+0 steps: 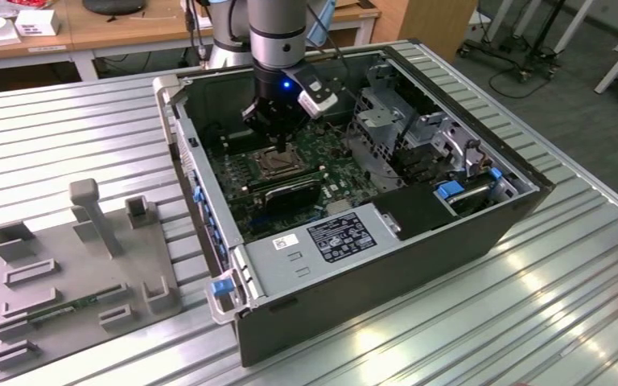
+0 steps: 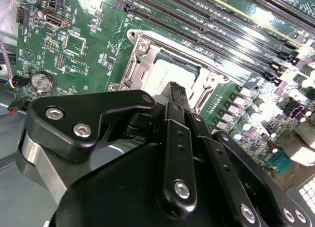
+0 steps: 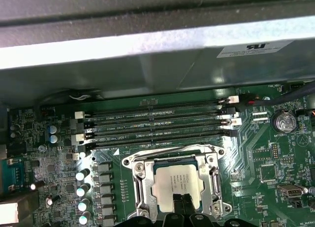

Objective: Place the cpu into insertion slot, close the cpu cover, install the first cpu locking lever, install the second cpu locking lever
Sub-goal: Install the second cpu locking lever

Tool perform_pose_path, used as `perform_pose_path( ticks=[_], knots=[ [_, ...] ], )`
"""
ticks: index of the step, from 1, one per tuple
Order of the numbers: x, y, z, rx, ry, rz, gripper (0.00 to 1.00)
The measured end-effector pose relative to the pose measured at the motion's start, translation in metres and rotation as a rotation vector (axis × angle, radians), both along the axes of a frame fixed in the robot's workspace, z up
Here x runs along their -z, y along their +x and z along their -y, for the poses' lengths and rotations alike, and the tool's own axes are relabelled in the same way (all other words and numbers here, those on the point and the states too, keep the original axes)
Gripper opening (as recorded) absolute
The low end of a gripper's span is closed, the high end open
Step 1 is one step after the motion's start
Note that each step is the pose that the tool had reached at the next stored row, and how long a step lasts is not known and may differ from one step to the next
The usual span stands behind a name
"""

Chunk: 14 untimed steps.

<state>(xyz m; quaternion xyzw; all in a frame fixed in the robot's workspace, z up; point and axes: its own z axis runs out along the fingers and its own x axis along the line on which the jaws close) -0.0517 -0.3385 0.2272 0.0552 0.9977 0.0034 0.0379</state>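
the cpu [image 3: 177, 183] lies flat in the insertion slot [image 3: 139, 185], its pale silver-tan top facing up, with small dark print on it too fine to read. in the second wrist view the cpu [image 2: 165, 74] sits inside the slot's silvery frame [image 2: 135, 72]. whether the cpu cover is down over it, i cannot tell. the gripper [image 3: 181, 202] hangs right above the chip, its black fingertips drawn close together over the cpu's near edge; whether they pinch anything or touch the chip cannot be told. in the second wrist view the gripper [image 2: 173, 91] tips sit over the same edge of the chip.

just beside the slot run four long black memory slots [image 3: 157, 123], with tiny white lettering along them that is not legible. the green motherboard [image 3: 268, 153] carries a round coin battery [image 3: 284, 121] near one corner. a white sticker [image 3: 256, 48] on the case wall has a dark mark.

in the exterior view the gripper [image 1: 277, 143] reaches down into the open computer case [image 1: 395, 265], over the slot [image 1: 277, 163]. a large black-and-white label [image 1: 341, 236] sits on the grey box inside the case. a grey fixture plate [image 1: 73, 273] lies on the ribbed metal table [image 1: 524, 322], towards the exterior view's left.
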Motion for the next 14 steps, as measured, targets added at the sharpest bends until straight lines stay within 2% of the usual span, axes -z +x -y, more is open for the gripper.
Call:
perform_pose_path(
  ticks=[5, 10, 14],
  knots=[
    [-0.0019, 0.0, 0.0, 0.0, -0.0001, -0.0001, 0.1],
    [-0.0068, 0.0, 0.0, 0.0, 0.0, 0.0, 0.1],
    [-0.0072, 0.0, 0.0, 0.0, 0.0003, 0.0002, 0.1]
  ],
)
